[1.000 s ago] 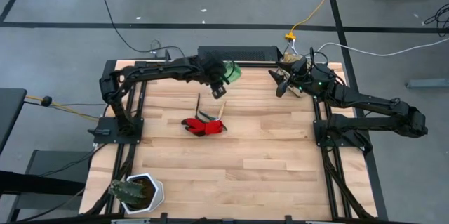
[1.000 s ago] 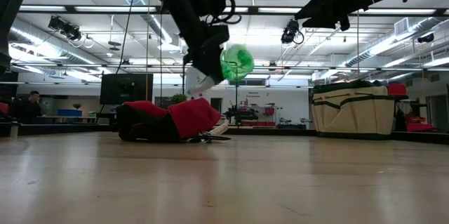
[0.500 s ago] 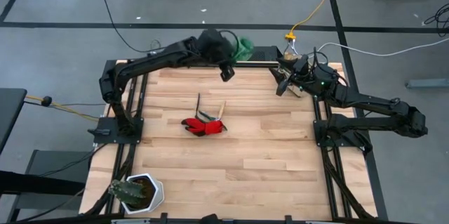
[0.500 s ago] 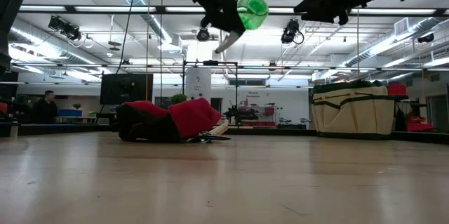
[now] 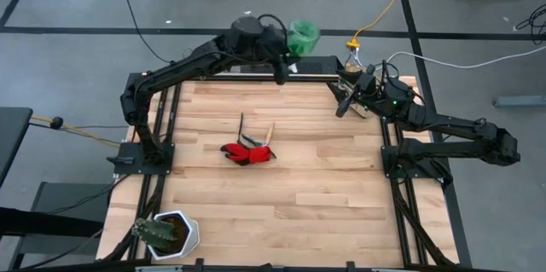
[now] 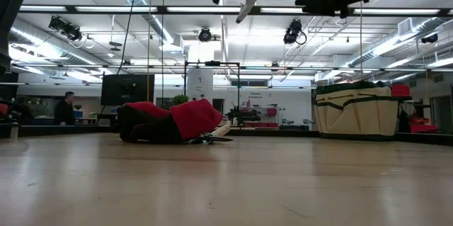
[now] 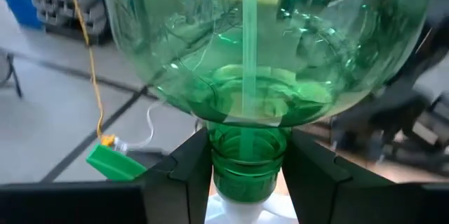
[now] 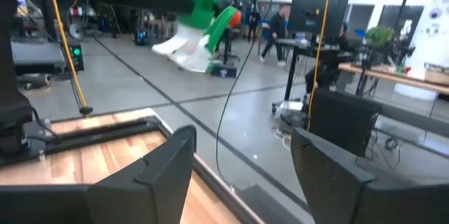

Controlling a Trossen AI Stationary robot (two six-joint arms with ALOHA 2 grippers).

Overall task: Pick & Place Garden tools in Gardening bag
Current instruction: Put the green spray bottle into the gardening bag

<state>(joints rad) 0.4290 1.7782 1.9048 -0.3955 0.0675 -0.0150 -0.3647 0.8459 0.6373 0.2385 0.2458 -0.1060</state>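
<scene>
Left gripper [image 7: 245,171], fingers pinching the green watering vessel [image 5: 302,37] by its neck, has swung past the worktop's [image 5: 324,195] far edge, nearing the gardening bag [image 6: 356,110] at the far right corner; right gripper [image 8: 242,157] fingers spread, waiting there.

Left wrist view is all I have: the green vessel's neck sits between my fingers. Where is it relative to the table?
Observer: The high view shows the left gripper holding the green vessel raised just past the table's far edge, not over the wood.
Operator: And the bag?
Observer: In the low view the gardening bag stands on the table well to the right, not under the vessel.
Operator: What is the right arm doing?
Observer: The right gripper is open and empty, near the table's far right corner.
</scene>
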